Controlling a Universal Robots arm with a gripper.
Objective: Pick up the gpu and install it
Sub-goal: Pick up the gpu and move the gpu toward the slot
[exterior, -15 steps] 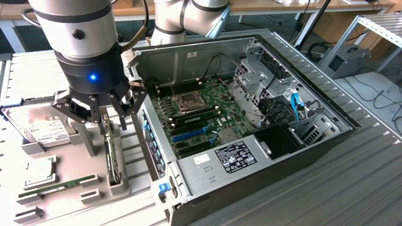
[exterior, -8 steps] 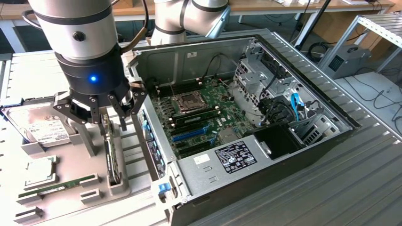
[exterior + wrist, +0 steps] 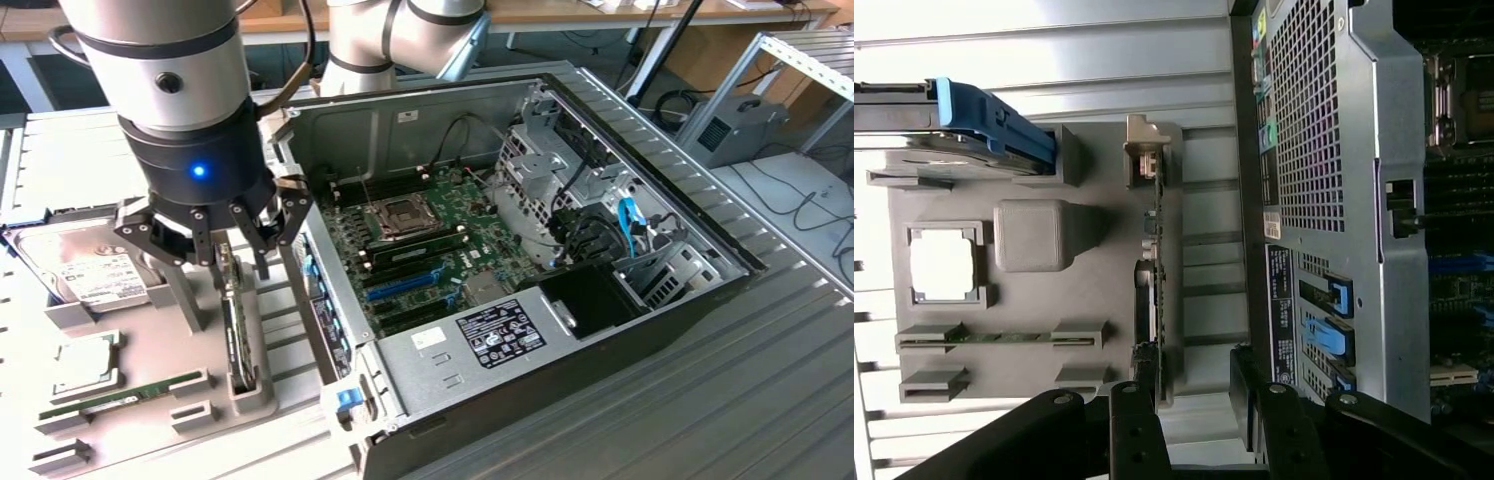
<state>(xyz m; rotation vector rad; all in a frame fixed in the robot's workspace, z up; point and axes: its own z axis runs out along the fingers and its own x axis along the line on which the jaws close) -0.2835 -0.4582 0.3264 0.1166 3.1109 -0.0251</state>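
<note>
While the gpu point(image 3: 238, 335) stands edge-up, lengthwise along the case point(image 3: 574, 390), the claw point(image 3: 227, 262) gapes empty.

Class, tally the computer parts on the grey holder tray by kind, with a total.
Silver hard drive with white label: 1
Square silver processor chip: 1
Narrow green memory stick: 1
Thin dark gpu card on edge: 1
Total: 4

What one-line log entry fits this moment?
gripper over gpu | fingers open | gpu on edge in grey holder | not installed
</note>
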